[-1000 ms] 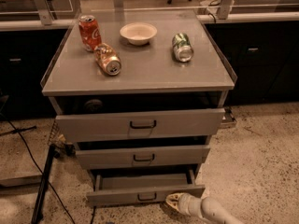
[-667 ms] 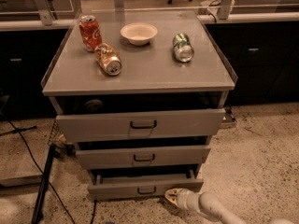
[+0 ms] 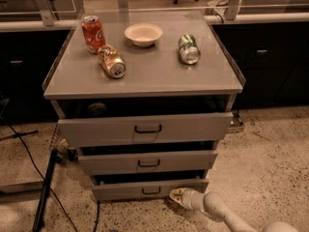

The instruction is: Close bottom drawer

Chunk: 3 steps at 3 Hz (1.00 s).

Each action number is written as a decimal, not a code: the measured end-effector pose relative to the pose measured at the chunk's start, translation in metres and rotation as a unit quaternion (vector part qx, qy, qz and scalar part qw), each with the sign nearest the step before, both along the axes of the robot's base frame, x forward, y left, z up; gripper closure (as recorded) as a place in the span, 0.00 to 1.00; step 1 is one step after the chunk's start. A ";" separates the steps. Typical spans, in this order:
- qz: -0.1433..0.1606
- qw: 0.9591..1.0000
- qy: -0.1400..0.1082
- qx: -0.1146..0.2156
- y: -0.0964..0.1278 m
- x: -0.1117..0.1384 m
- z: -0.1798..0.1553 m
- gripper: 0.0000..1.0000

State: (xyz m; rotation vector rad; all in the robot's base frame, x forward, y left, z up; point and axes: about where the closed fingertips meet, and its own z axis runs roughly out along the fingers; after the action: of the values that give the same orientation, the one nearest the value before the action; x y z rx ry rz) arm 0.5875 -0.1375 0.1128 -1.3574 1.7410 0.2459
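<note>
The bottom drawer (image 3: 120, 190) is the narrowest grey front at the base of the cabinet, with a small black bar handle (image 3: 151, 191). It stands slightly open, with a dark gap above its front. My gripper (image 3: 176, 195) reaches in from the lower right on a white arm and sits against the right part of the drawer front, near the floor.
The top drawer (image 3: 145, 128) and middle drawer (image 3: 147, 162) also stand slightly open. On the cabinet top are a red can (image 3: 92, 33), a toppled orange can (image 3: 111, 61), a white bowl (image 3: 143, 34) and a green can (image 3: 189, 49). A black pole (image 3: 44, 192) and cables lie at left.
The bottom drawer has slid inward and sticks out less than before. My gripper has moved with it, toward the cabinet.
</note>
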 end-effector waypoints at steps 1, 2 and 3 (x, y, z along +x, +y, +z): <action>-0.001 1.000 -0.002 0.000 0.000 0.002 0.001 1.00; -0.004 1.000 -0.007 -0.002 -0.001 0.013 0.001 1.00; -0.005 1.000 -0.008 -0.003 -0.002 0.015 0.000 1.00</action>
State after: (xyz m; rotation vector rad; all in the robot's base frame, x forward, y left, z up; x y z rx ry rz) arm 0.6029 -0.1394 0.1130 -1.3516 1.7359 0.2236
